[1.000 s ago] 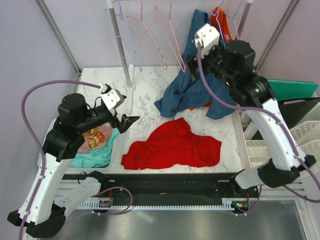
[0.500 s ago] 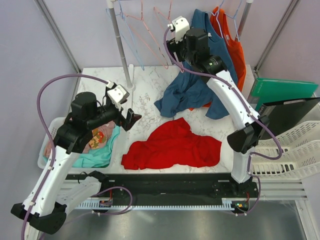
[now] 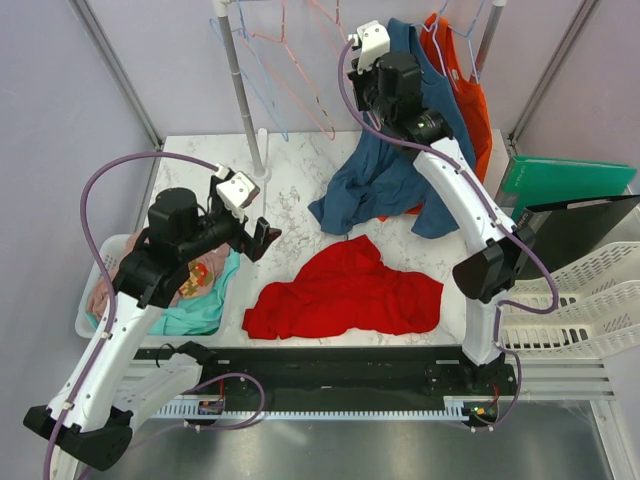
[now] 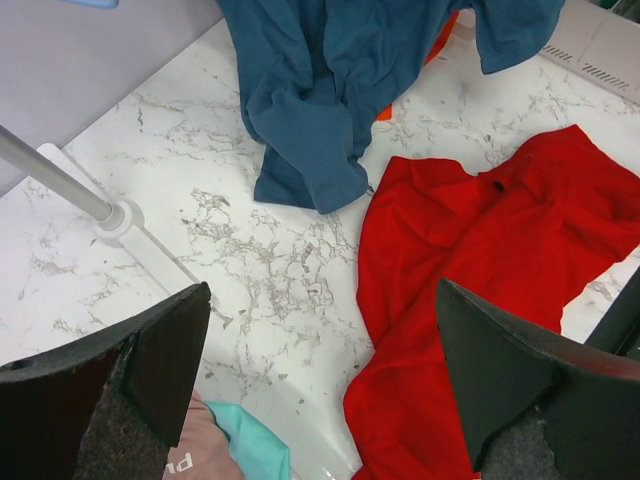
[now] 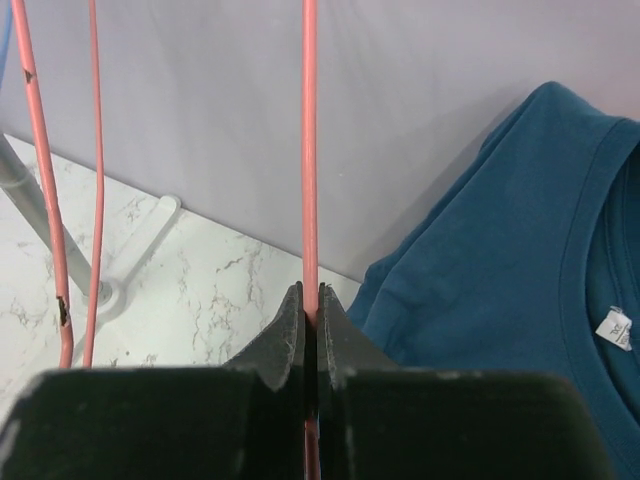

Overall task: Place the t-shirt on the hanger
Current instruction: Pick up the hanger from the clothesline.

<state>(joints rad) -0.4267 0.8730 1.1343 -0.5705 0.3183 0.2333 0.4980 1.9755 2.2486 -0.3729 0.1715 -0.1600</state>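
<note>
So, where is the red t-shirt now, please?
Top view: the t-shirt lies crumpled on the table, centre-front, just below the dark blue shirt.

1. T-shirt (image 3: 345, 290): bright red, short-sleeved. It lies crumpled and spread out on the table (image 3: 290, 190), at mid-width near the front edge. The widest part runs left to right, and a narrower lobe points toward the back. The cloth is rumpled into soft folds, and its collar and label cannot be made out.
2. Hanger (image 5: 309, 140): thin pink wire, hanging above the back of the table. One straight run of wire stands vertical, pinched between the closed tips of the right gripper (image 5: 311, 295).
</note>
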